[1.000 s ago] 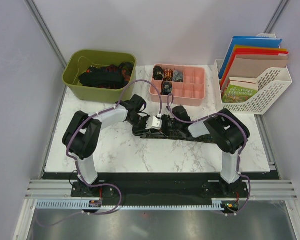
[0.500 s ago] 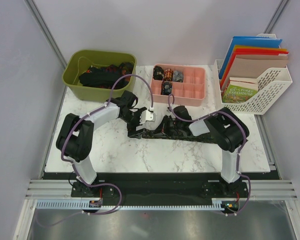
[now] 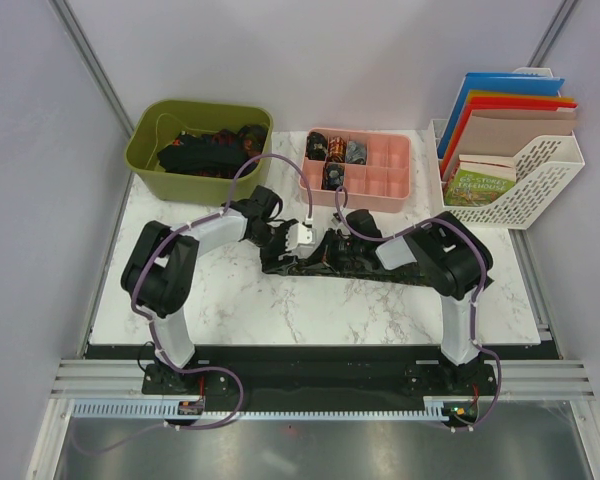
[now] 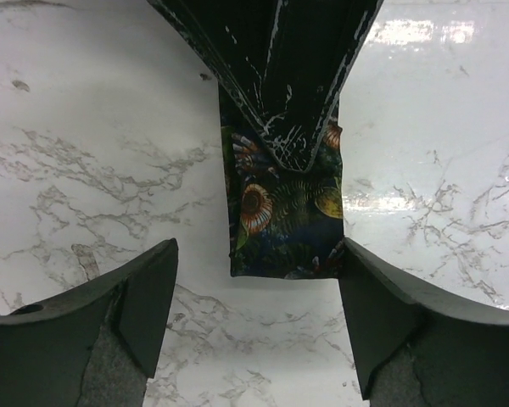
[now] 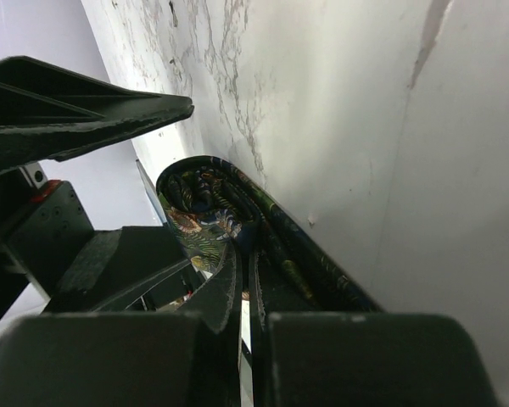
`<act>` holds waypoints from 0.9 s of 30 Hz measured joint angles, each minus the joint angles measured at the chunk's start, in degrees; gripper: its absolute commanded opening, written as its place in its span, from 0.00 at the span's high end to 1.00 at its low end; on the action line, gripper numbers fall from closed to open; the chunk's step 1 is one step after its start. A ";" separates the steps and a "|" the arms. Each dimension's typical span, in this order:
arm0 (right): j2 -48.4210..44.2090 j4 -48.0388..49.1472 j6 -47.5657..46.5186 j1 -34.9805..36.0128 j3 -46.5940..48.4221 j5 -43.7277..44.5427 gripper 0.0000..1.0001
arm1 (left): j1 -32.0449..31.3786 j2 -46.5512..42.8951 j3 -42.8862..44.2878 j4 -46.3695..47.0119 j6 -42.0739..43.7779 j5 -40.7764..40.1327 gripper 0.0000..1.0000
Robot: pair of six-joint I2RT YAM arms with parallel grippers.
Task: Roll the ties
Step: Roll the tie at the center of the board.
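Note:
A dark tie (image 3: 380, 268) with a leafy pattern lies across the middle of the marble table. Its left end (image 4: 282, 222) lies curled in a loose roll between my left gripper's (image 4: 256, 270) open fingers, which straddle it without touching. My right gripper (image 5: 244, 264) is shut on the tie's folded, partly curled end (image 5: 205, 202); in the left wrist view its fingers (image 4: 280, 76) come in from the top. In the top view both grippers, left (image 3: 302, 238) and right (image 3: 332, 250), meet over the tie's left end. Rolled ties (image 3: 332, 150) sit in the pink tray.
A green bin (image 3: 152, 172) holding several loose ties stands at the back left. The pink compartment tray (image 3: 385, 185) is at the back centre. A white file rack (image 3: 540, 185) with folders and books is at the back right.
My left gripper drew back from the tie's left end, then came back over it, and its elbow swung. The tie's left end shifted a little. The right gripper stayed shut on the tie.

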 measured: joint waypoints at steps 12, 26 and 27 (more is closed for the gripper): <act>0.13 2.03 1.01 0.50 -0.48 0.66 1.00 | -2.49 0.00 -1.29 0.57 0.28 -0.74 0.16; 0.09 3.23 2.03 0.66 -0.83 1.40 0.85 | -4.20 1.70 0.07 1.55 -0.28 -1.07 0.73; 0.07 3.17 2.10 0.66 -0.83 1.40 0.80 | -4.17 1.70 0.09 1.46 -0.28 -1.01 0.73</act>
